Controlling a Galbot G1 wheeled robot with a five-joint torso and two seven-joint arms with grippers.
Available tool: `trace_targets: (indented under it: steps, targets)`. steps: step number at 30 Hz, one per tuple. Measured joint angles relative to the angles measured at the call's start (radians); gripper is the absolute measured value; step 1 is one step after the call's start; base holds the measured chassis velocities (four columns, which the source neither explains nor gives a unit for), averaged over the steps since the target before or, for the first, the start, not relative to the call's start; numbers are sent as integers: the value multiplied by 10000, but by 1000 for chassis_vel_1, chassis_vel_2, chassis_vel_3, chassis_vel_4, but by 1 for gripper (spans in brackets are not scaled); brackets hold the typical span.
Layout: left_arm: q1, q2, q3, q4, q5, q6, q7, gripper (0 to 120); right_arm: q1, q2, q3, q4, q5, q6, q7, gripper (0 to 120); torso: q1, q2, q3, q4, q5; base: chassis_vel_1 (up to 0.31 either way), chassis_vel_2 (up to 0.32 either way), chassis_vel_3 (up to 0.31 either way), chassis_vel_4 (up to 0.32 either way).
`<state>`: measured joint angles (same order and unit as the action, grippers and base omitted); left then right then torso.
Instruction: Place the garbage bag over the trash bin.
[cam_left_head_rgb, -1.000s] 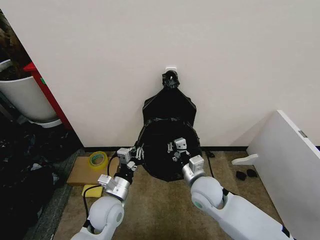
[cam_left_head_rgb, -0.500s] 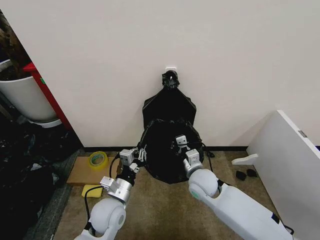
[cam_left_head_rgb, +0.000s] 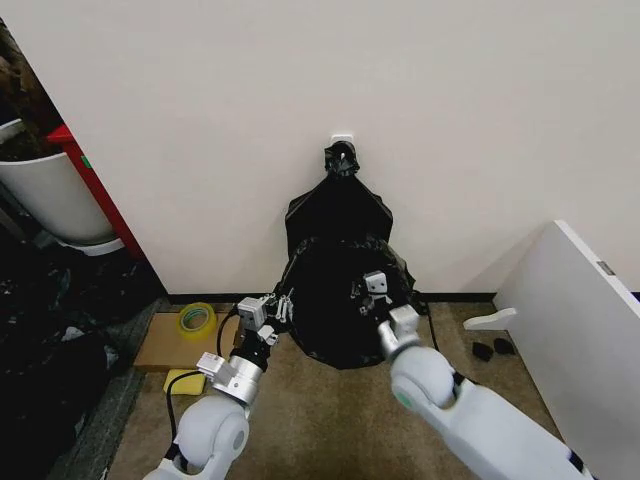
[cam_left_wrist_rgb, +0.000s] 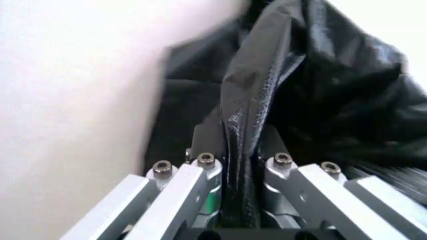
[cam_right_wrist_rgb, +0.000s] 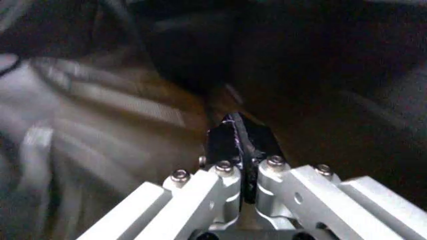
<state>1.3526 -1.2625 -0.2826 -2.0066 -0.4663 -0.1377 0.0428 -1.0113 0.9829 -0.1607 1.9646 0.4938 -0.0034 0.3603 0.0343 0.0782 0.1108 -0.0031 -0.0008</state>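
Observation:
The glossy black garbage bag (cam_left_head_rgb: 335, 315) billows in a round mass low against the wall. My left gripper (cam_left_head_rgb: 281, 304) is at the bag's left edge, shut on a fold of the plastic (cam_left_wrist_rgb: 241, 125). My right gripper (cam_left_head_rgb: 377, 290) is at the bag's upper right, shut on a thin pinch of the black film (cam_right_wrist_rgb: 241, 131). The bag stretches between the two grippers. The trash bin is hidden behind the black plastic. Above the garbage bag, a flat black bag (cam_left_head_rgb: 338, 212) hangs by its knot (cam_left_head_rgb: 341, 160).
A white-grey plant pot (cam_left_head_rgb: 48, 198) and a red panel (cam_left_head_rgb: 98, 195) stand at the left. A yellow tape roll (cam_left_head_rgb: 197, 318) lies on cardboard (cam_left_head_rgb: 160, 350) beside my left arm. A white board (cam_left_head_rgb: 585, 320) leans at the right, with small black items (cam_left_head_rgb: 493, 349) near it.
My right gripper has moved to the right across the bag's top, drawing the plastic with it. The left gripper has stayed in place at the bag.

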Motion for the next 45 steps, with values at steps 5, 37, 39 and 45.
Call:
trace_targets:
  steps: [5, 37, 39, 45]
  targets:
    - [-7, -75, 93, 57, 66, -16, -4, 5, -344, -1, -158, 382, 81, -407, 338, 0, 0, 0, 0, 10, -5, 0, 0, 0, 0]
    - [242, 49, 200, 234, -87, -1076, 1191, 5, 1242, 824, -1311, -921, 1300, -3574, 2266, 0, 0, 0, 1, 8, 2, 0, 0, 0, 0]
    - [248, 68, 181, 219, -195, -1148, 1426, 5, 1268, 832, -1285, -930, 1300, -3499, 2192, 0, 1, 0, 1, 7, 2, 0, 0, 0, 0]
    - [209, 83, 43, 330, -158, -1593, 2021, 5, 1213, 731, -1220, -883, 1192, -3392, 2062, 0, 1, 1, 1, 6, 4, 0, 0, 0, 0]
